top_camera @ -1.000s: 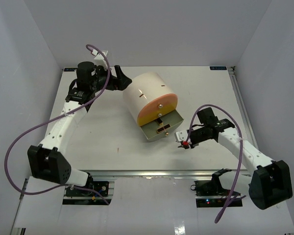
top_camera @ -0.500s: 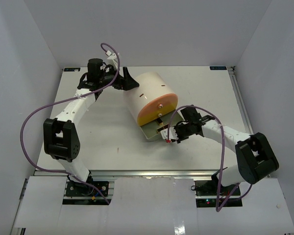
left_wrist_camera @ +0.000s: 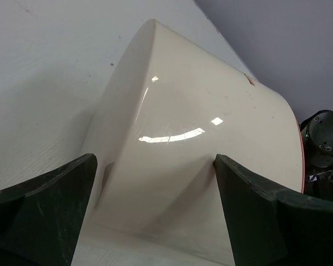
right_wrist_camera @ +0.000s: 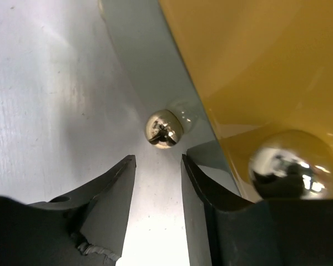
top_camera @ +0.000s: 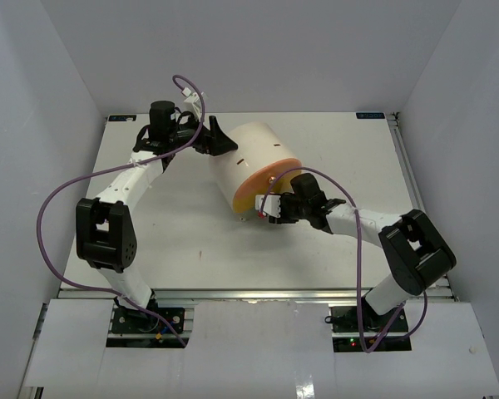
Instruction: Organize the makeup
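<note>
No loose makeup shows in any view. The big cream cylinder (top_camera: 248, 158) lies on its side mid-table, its drawer face turned toward the right arm. My left gripper (top_camera: 219, 141) is open at the cylinder's far back end; in the left wrist view (left_wrist_camera: 155, 160) its fingers (left_wrist_camera: 55, 210) stand wide apart against the cream shell (left_wrist_camera: 200, 116). My right gripper (top_camera: 271, 209) is at the drawer face. In the right wrist view (right_wrist_camera: 157, 160) it is open by a narrow gap, just short of a small gold knob (right_wrist_camera: 164, 128) on the grey drawer front (right_wrist_camera: 55, 94).
A yellow drawer front (right_wrist_camera: 255, 61) with a second shiny knob (right_wrist_camera: 291, 163) lies right of the grey one. White walls enclose the table (top_camera: 183, 249) on three sides. Purple cables loop over both arms.
</note>
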